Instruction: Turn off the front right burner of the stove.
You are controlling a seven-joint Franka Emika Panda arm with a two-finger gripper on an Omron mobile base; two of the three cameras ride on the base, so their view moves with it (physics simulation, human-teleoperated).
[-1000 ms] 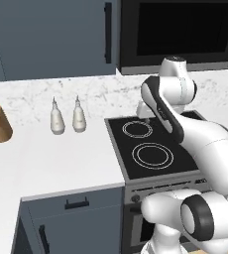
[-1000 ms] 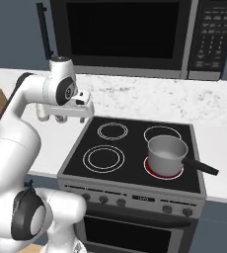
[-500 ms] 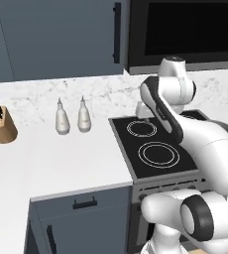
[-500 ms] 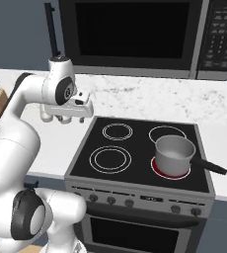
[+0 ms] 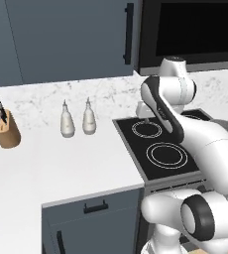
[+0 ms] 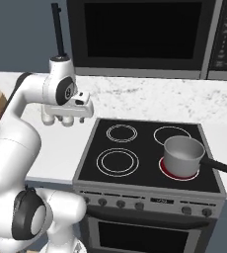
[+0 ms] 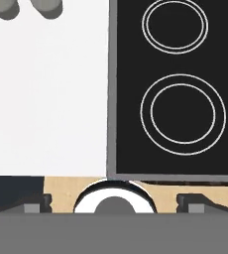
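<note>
A white marble-speckled counter (image 5: 61,158) runs along the wall, with a pale marbled backsplash (image 6: 150,96) behind it. Dark blue-grey cupboards (image 5: 61,39) hang above, one with a long black handle (image 5: 129,33). A black microwave (image 6: 150,37) is set into the wall beside them. Below the counter sits a blue-grey drawer (image 5: 93,218) with a short dark pull. Between the fingers, a strip of tan wooden floor (image 7: 66,186) shows beneath the counter edge. The light is soft and even.

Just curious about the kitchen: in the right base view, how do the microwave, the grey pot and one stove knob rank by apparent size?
1. Microwave, by far largest.
2. Grey pot on the glowing front right burner.
3. Stove knob, tiny though nearest the camera.
</note>
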